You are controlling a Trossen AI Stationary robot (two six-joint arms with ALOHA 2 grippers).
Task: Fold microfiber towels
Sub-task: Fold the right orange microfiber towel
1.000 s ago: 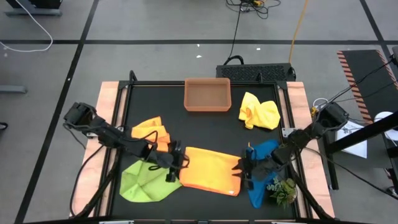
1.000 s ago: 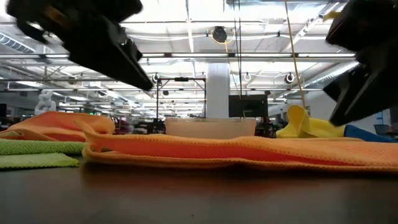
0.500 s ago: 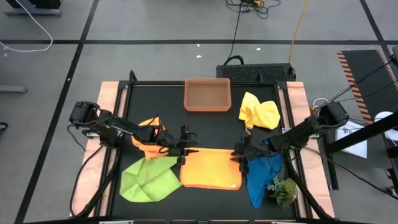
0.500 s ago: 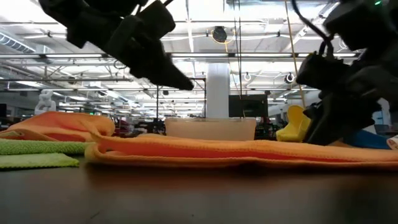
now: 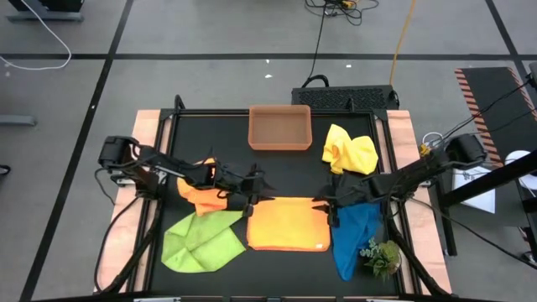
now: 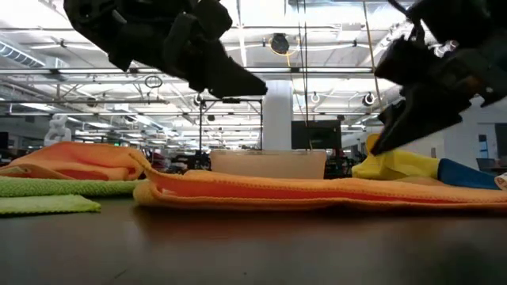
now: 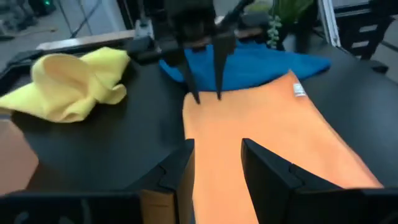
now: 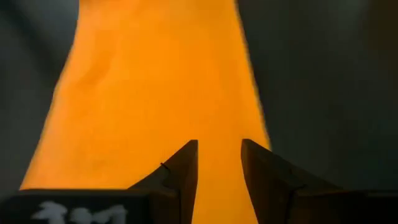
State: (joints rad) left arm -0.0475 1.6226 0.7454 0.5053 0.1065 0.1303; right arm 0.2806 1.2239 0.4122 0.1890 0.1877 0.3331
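An orange towel point(image 5: 287, 224) lies folded flat at the table's near middle, also in the low view point(image 6: 317, 192). My left gripper point(image 5: 258, 191) is open over its far left corner, and the orange cloth shows between and under its fingers in the left wrist view point(image 7: 217, 165). My right gripper point(image 5: 320, 205) is open over the far right corner point(image 8: 219, 165). In the low view both hang clear above the towel. A folded orange-yellow towel point(image 5: 200, 184) lies under my left arm. A lime green towel point(image 5: 200, 241), a blue towel point(image 5: 355, 236) and a crumpled yellow towel point(image 5: 351, 151) lie around it.
A terracotta-brown tray point(image 5: 280, 141) stands at the far middle. A small green plant sprig point(image 5: 382, 256) lies at the near right, beside the blue towel. Bare black table shows between the tray and the orange towel.
Both grippers have gone from the orange towel's near sides toward the table's far edge, to its far corners. The towel's slanted outline has squared up, and its near edge now lies a little farther from the table's near edge.
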